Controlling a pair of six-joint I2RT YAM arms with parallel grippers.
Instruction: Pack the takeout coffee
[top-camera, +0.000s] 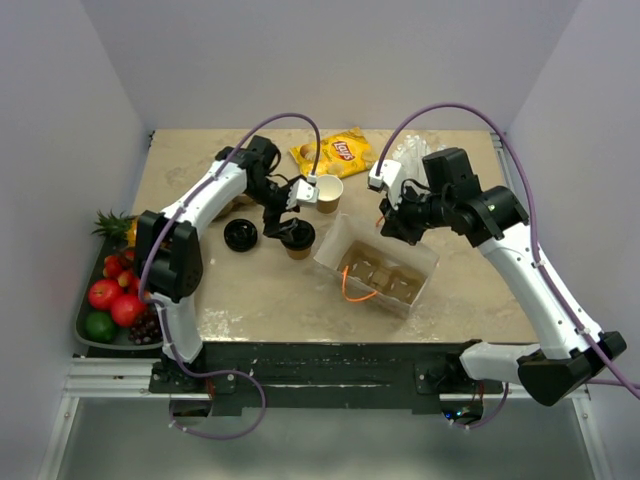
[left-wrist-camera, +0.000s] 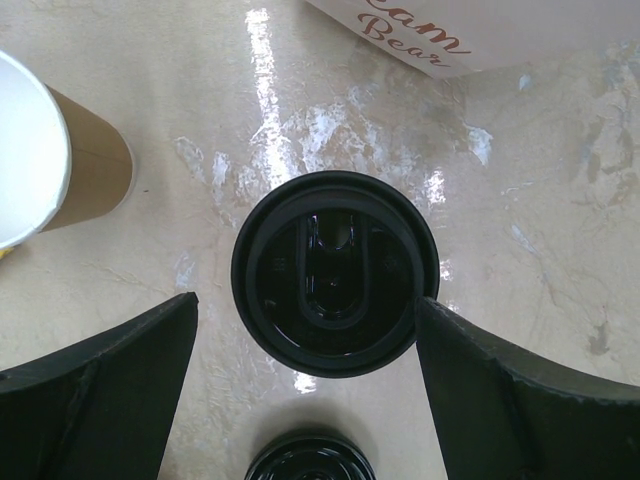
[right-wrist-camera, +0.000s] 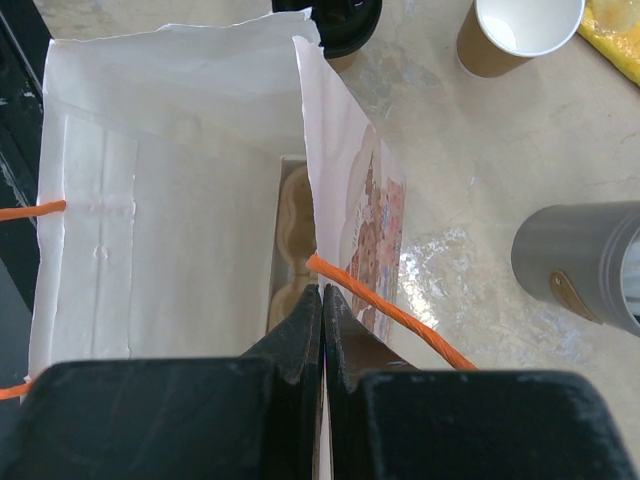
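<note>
The takeout coffee, a tan paper cup with a black lid (left-wrist-camera: 335, 272) pressed on, stands on the table (top-camera: 297, 240). My left gripper (left-wrist-camera: 306, 300) is open and hangs over it, one finger on each side. The right-hand finger (left-wrist-camera: 470, 370) sits at the lid's rim. A second tan cup (left-wrist-camera: 40, 160), open and white inside, stands beside it (top-camera: 328, 192). A loose black lid (top-camera: 240, 235) lies to the left. My right gripper (right-wrist-camera: 322, 292) is shut on the upper edge of the white paper bag (right-wrist-camera: 170, 150), next to its orange handle (right-wrist-camera: 390, 310).
A pulp cup carrier (right-wrist-camera: 290, 250) lies in the bottom of the bag (top-camera: 375, 265). A grey cup (right-wrist-camera: 580, 265) stands behind the bag. A yellow chips bag (top-camera: 335, 152) lies at the back. A tray of fruit (top-camera: 115, 295) sits at the table's left edge.
</note>
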